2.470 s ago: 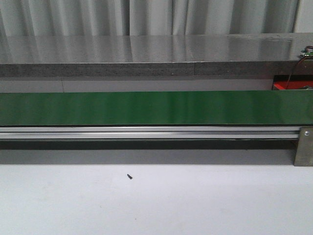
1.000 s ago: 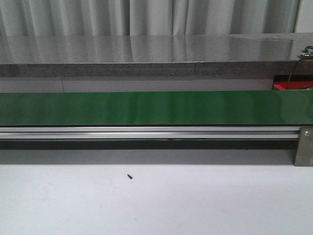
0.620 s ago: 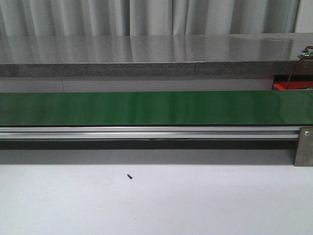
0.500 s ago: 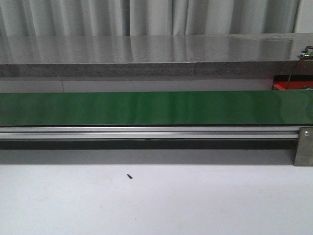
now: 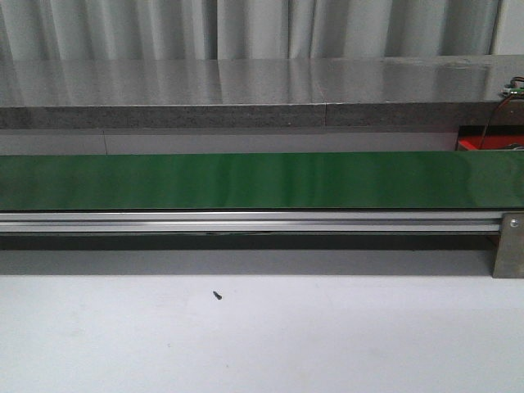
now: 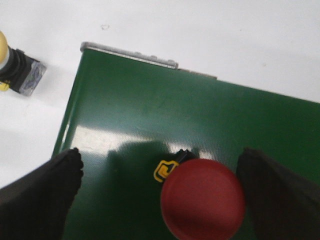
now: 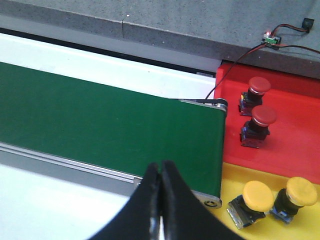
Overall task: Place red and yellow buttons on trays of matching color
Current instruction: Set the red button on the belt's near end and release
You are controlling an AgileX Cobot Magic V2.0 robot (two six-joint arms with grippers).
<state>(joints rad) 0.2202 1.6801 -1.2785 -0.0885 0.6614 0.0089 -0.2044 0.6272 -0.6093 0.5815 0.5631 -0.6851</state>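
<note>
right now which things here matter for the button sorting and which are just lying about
Job: red button on the green belt, yellow button beside it, red tray with two red buttons, yellow tray with two yellow buttons.

Lying about: black speck, wired connector.

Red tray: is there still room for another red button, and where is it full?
The red tray holds two red buttons, both near its edge by the green belt. The stretch beyond them, away from the belt, is bare, so another would likely fit there. The yellow tray has two yellow buttons close together.
</note>
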